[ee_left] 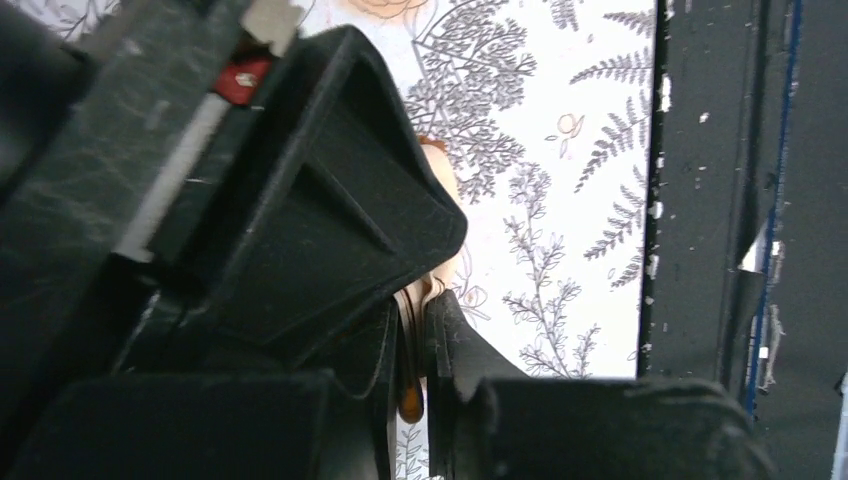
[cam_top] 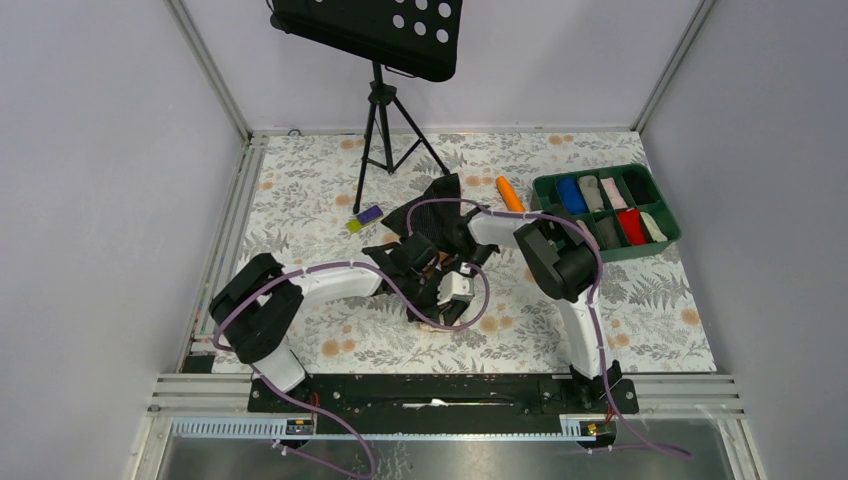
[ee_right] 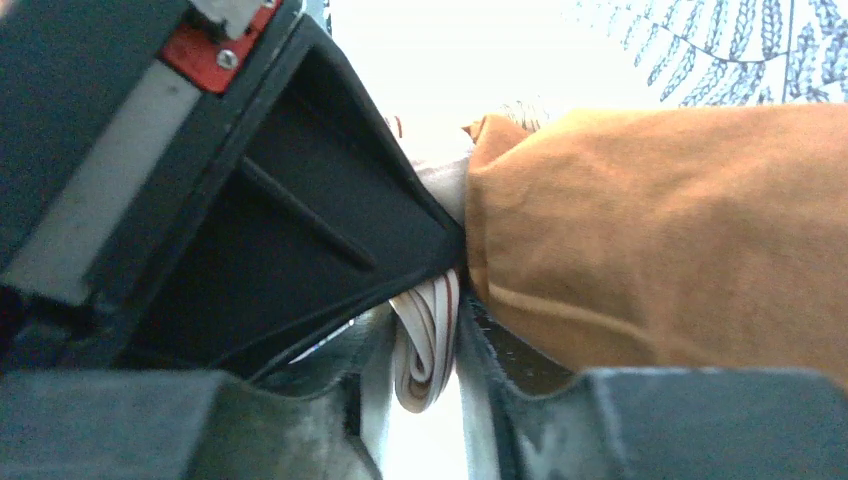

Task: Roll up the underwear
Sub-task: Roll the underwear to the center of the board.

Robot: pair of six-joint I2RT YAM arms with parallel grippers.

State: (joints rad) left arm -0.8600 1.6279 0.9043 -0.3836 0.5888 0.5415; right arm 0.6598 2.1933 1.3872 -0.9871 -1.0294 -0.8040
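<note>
**Both hands on the underwear, mid-surface**

Nearest me, the two arms reach in from their bases and meet over the middle of the flowered surface (cam_top: pixel 620 310). My left hand (ee_left: pixel 425 310) is closed right down, and its wrist view shows a thin sliver of pale and brown cloth pinched between the fingers. My right hand (ee_right: pixel 462 275) has its jaws a little apart. The folded waistband (ee_right: pixel 425 350) sits in the gap, but I cannot tell whether they are clamping it.

The underwear (ee_right: pixel 650 230) bulges out to one side of the right hand's fingers. From the top view it lies under both hands, almost wholly hidden.

Just beyond lies a black garment (cam_top: pixel 440 192). An orange cylinder (cam_top: pixel 510 193) is to its right, and further right is a green tray (cam_top: pixel 590 172) of rolled items. A tripod stand (cam_top: pixel 380 130) is at the back.
</note>
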